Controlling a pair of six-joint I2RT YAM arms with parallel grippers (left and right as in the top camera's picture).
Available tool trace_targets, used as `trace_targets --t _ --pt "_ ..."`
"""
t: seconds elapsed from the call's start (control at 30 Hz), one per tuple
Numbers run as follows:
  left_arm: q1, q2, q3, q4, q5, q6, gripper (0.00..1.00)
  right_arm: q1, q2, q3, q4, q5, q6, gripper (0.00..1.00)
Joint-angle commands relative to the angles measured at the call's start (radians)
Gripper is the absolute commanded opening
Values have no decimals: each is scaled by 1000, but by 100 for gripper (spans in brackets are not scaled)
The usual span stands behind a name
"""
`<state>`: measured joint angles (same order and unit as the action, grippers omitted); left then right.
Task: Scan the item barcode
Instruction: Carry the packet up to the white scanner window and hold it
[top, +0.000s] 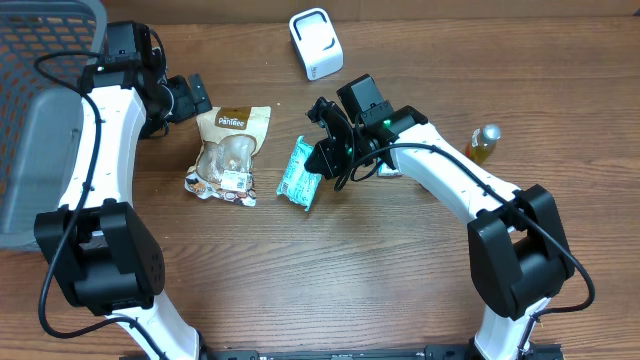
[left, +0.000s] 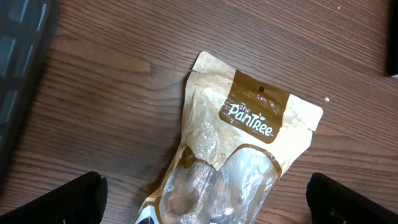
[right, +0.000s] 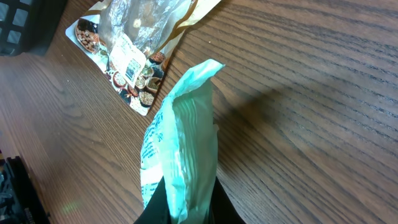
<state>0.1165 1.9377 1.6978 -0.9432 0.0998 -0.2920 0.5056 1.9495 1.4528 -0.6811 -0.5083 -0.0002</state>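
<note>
A mint-green packet (top: 299, 173) hangs edge-up just over the table, and my right gripper (top: 324, 158) is shut on its end. In the right wrist view the green packet (right: 184, 143) rises out of the right gripper (right: 186, 214). A brown Pantree pouch (top: 229, 150) lies flat to its left, with a white barcode label (right: 129, 67) near its lower end. My left gripper (top: 192, 97) hovers by the pouch's top edge, open. In the left wrist view the pouch (left: 249, 143) lies between the wide-spread fingers (left: 68, 199), untouched. A white scanner (top: 316, 43) stands at the back.
A grey basket (top: 40, 130) fills the left edge of the table. A small amber bottle (top: 485, 143) stands at the right. A small white item (top: 390, 171) lies partly under my right arm.
</note>
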Motion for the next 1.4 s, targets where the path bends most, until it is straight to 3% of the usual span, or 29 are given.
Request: trace_targets --t 0.0,0.23,0.63,0.83,1.37 --pt "-13 -12 16 2 -6 8 100 4 -39 60 1 -4 -8 4" --pt "-14 -12 16 2 -6 8 100 4 -39 222 -127 80 -10 4" --pt "-12 -12 16 2 -6 8 99 31 -39 501 -371 306 -300 4" --pt "-12 -12 16 2 -6 8 100 66 -34 504 -313 447 -454 4" --pt "-12 -12 16 2 -6 8 100 77 1 496 -17 729 -543 4"
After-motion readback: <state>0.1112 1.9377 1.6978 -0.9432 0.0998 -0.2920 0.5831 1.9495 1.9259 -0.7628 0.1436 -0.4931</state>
